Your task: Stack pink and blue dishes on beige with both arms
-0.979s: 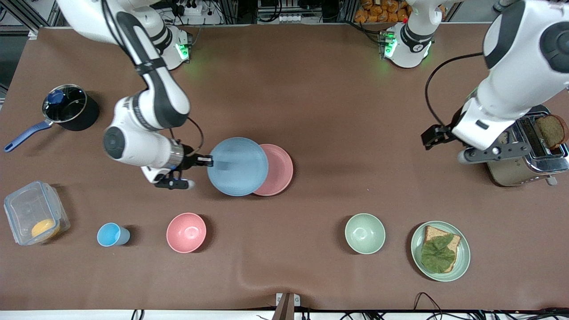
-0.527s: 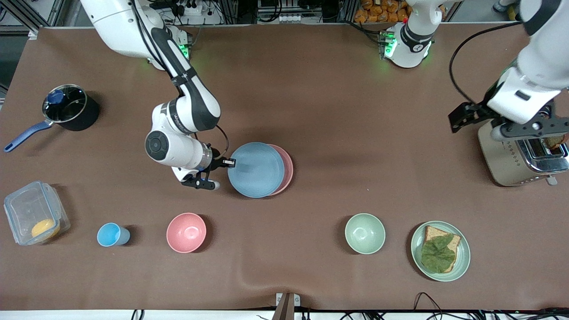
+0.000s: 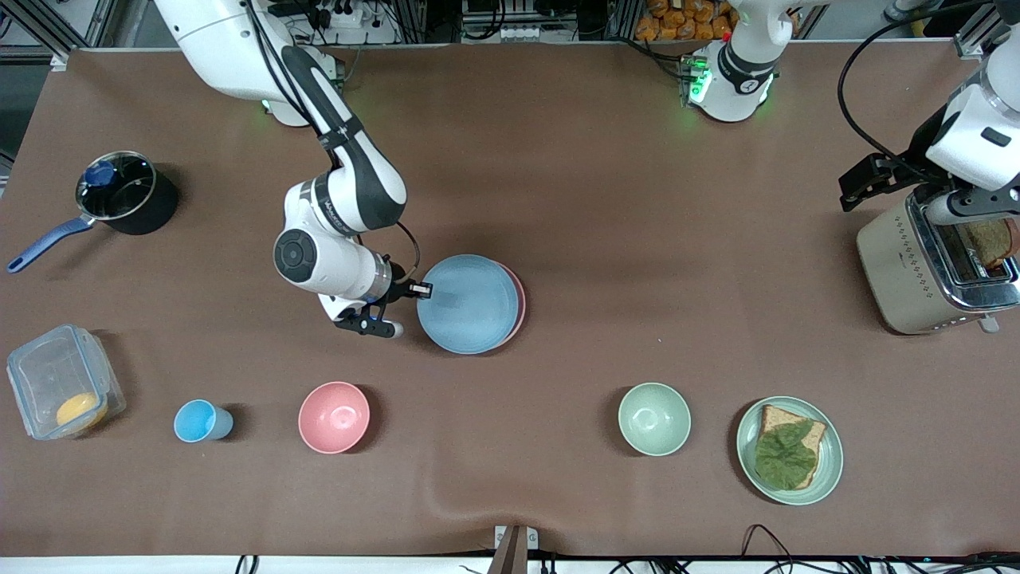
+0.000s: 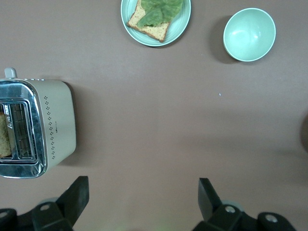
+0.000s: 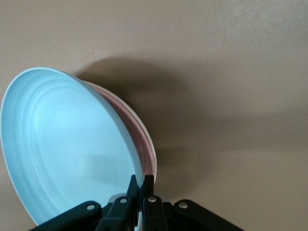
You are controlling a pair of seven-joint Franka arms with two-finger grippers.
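Observation:
The light blue plate (image 3: 468, 303) hangs tilted over the middle of the table, covering most of the pale pink plate (image 3: 519, 307). My right gripper (image 3: 422, 291) is shut on the blue plate's rim at the edge toward the right arm's end. In the right wrist view the gripper (image 5: 142, 185) pinches the blue plate (image 5: 67, 144); under it lie the pink plate (image 5: 143, 147) and a thin cream rim of the beige plate (image 5: 153, 150). The front view hides the beige plate. My left gripper (image 3: 966, 210) waits open and empty (image 4: 143, 197) high over the toaster.
The toaster (image 3: 916, 263) holding bread stands at the left arm's end. A green plate with bread and a leaf (image 3: 789, 450), a green bowl (image 3: 654, 418), a pink bowl (image 3: 334, 416) and a blue cup (image 3: 199, 420) line the near side. A pot (image 3: 119, 195) and a plastic box (image 3: 64, 391) sit at the right arm's end.
My right arm has carried the blue plate toward the left arm's end until it covers almost all of the pink plate. The left arm has drawn back over the toaster.

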